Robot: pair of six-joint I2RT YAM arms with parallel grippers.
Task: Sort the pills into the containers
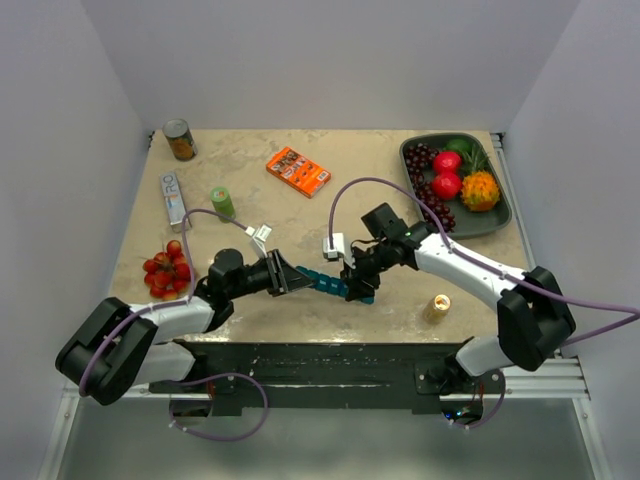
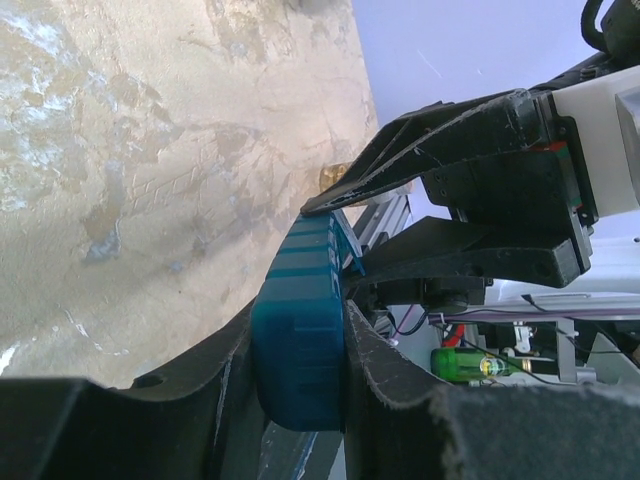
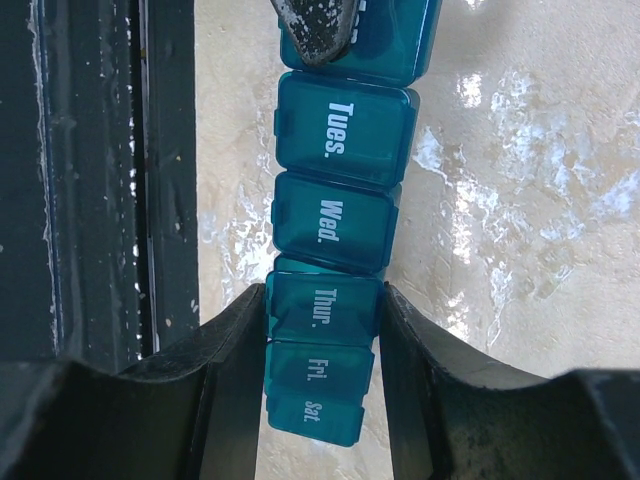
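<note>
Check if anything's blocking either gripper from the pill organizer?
Nothing visible. The left gripper is clamped on one end of the pill organizer, and the right gripper straddles its Thur. compartment, fingers against both sides.

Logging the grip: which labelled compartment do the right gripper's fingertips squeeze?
The Thur. compartment: the right gripper clamps its two sides at the fingertips. Tues. and Wed. lie free beyond them; Fri. and Sat. sit farther back.
</note>
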